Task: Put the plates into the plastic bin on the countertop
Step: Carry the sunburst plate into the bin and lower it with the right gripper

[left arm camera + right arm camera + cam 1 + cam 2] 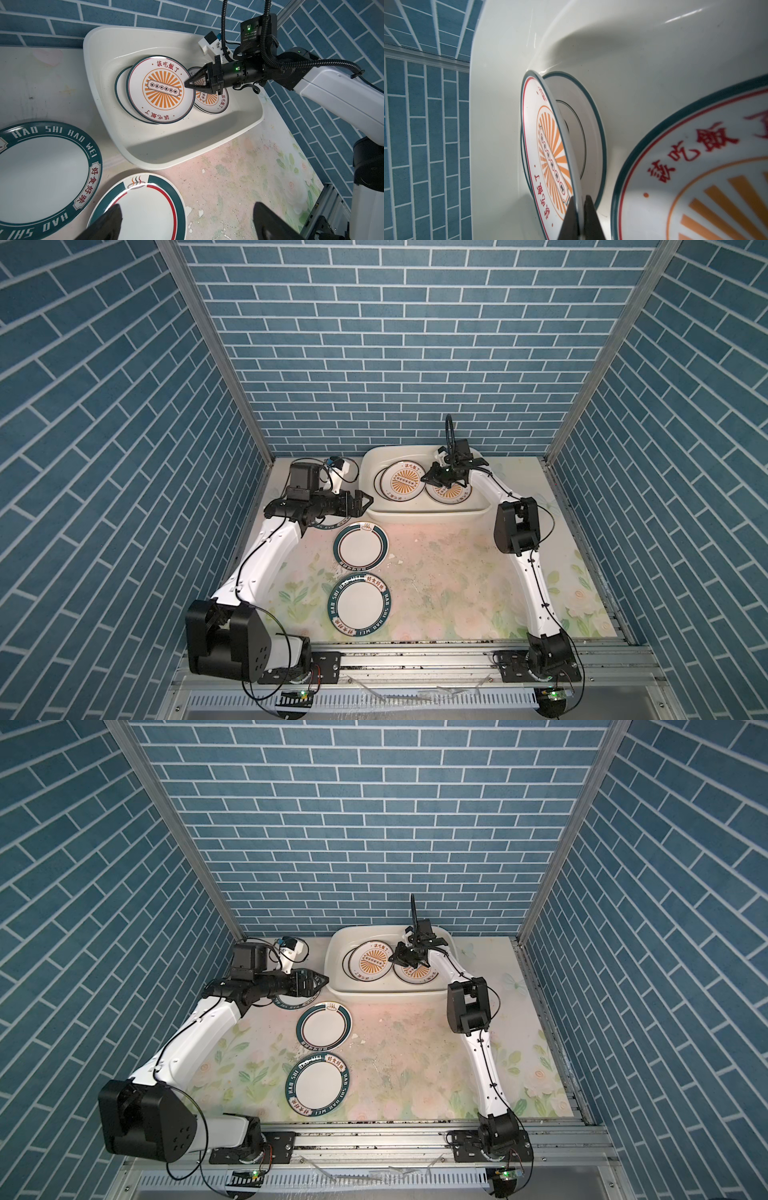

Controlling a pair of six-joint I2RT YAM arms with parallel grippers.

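Right tool (579,209) pinches the rim of a sunburst plate (548,158) inside the plastic bin (428,515), upper centre of both top views. Left tool (187,207) stands open near a teal-rimmed plate (145,207).

Bright overhead light, soft shadows; glare streaks the plastic bin (633,52), and the nearest plate (695,166) looks blurred.

White bin (172,149) on floral surface (239,166), against blue brick wall (62,27). Inside: sunburst plate (161,89) tilted over teal-rimmed plate (121,91); second sunburst plate (220,104) beside it. Right tool (186,84) tips together at sunburst plate's rim. Outside bin, on surface: lettered plate (41,176), steam-logo plate (149,207). Left tool (187,205) fingers (108,224) spread wide.
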